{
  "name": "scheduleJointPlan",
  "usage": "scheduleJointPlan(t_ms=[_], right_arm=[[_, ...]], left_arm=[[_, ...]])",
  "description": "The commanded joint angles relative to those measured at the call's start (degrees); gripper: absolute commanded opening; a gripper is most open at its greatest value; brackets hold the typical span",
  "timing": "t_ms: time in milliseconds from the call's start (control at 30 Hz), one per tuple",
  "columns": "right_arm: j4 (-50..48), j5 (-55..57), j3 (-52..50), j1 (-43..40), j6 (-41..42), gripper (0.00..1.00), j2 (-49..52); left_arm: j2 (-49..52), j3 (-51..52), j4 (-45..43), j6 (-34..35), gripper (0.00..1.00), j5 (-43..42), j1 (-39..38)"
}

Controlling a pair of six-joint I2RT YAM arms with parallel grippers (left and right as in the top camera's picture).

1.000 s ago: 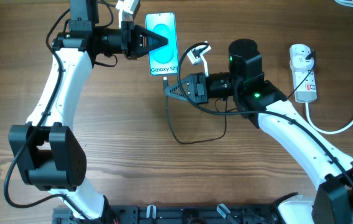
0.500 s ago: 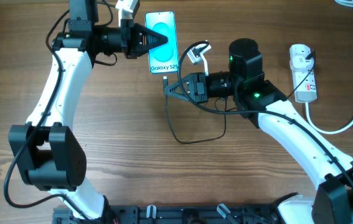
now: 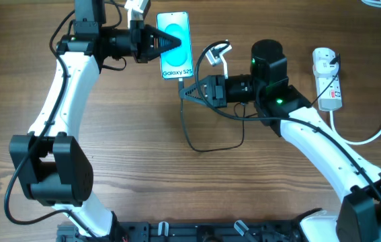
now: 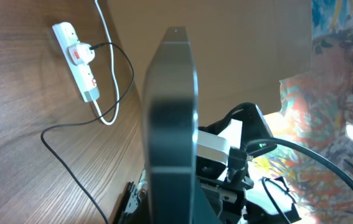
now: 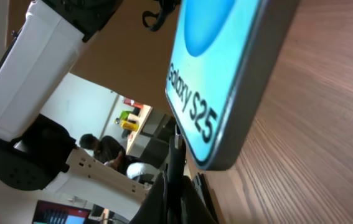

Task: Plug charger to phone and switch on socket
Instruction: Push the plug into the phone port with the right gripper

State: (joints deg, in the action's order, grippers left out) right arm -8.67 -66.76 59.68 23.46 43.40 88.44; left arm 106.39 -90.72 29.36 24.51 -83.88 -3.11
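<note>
Overhead view has the right gripper (image 3: 186, 93) pinching the charger (image 3: 210, 150) by its plug, just below the bottom edge of the phone (image 3: 180, 64); it should line the plug up square with the port and push straight in; the left gripper (image 3: 174, 44) steadies the phone, closed on it; the socket (image 3: 327, 79) lies well apart on the wooden table (image 3: 143, 175); a seated person (image 5: 104, 149) is visible behind.
</note>
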Motion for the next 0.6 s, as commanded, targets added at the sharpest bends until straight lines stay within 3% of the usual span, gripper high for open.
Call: scheduleJointPlan(t_ms=[0, 167, 567], right_arm=[[-0.6, -2.8, -1.0, -0.3, 0.4, 0.04, 1.4], [-7.9, -6.0, -2.0, -1.5, 3.3, 0.04, 1.4], [-11.8, -8.2, -2.0, -1.5, 7.9, 0.04, 4.4]], left_arm=[[-1.3, -0.7, -0.9, 0.3, 0.04, -1.9, 0.0], [-1.3, -0.7, -1.0, 0.3, 0.04, -1.9, 0.0], [-1.3, -0.7, -1.8, 0.3, 0.04, -1.8, 0.0]])
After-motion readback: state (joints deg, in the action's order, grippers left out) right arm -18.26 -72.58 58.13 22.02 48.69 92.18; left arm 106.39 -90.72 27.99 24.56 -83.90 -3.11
